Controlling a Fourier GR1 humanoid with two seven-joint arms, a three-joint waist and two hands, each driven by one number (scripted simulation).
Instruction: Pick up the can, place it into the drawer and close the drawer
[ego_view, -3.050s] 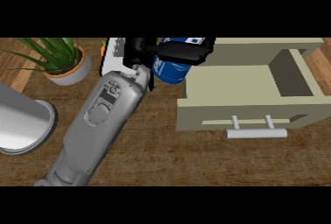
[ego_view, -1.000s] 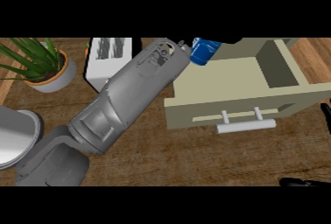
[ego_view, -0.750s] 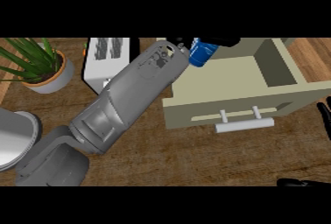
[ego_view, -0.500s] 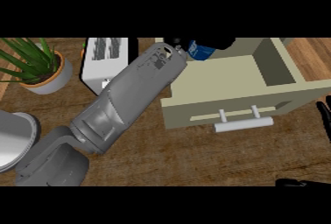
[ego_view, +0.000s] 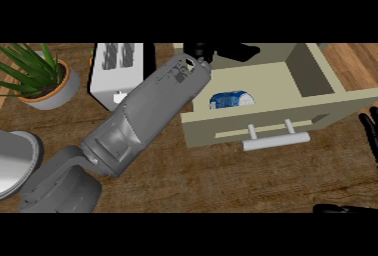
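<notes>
We take the first two steps as done: the can (ego_view: 231, 99) lies inside the drawer (ego_view: 336, 102), near the drawer's front wall and left of its middle, with no hand on it. What is left, as we judge it, is the closing — the drawer stands pulled out, its handle (ego_view: 275, 142) facing us and untouched. Our left hand (ego_view: 221, 51) shows only as a dark shape over the drawer's back edge, at the end of the grey forearm (ego_view: 148, 117) that crosses the drawer's left side; it touches nothing we can make out and is well apart from the can, but whether its fingers are straight or curled we cannot tell — too little of them shows. Our right hand (ego_view: 368, 135) rests in front of the drawer's right front corner, fingers straight and upright, holding nothing. A toaster (ego_view: 117, 70) and a plant (ego_view: 40, 77) stand well left of the drawer, apart from the work. The next move, we think, is a push on the drawer's front.
</notes>
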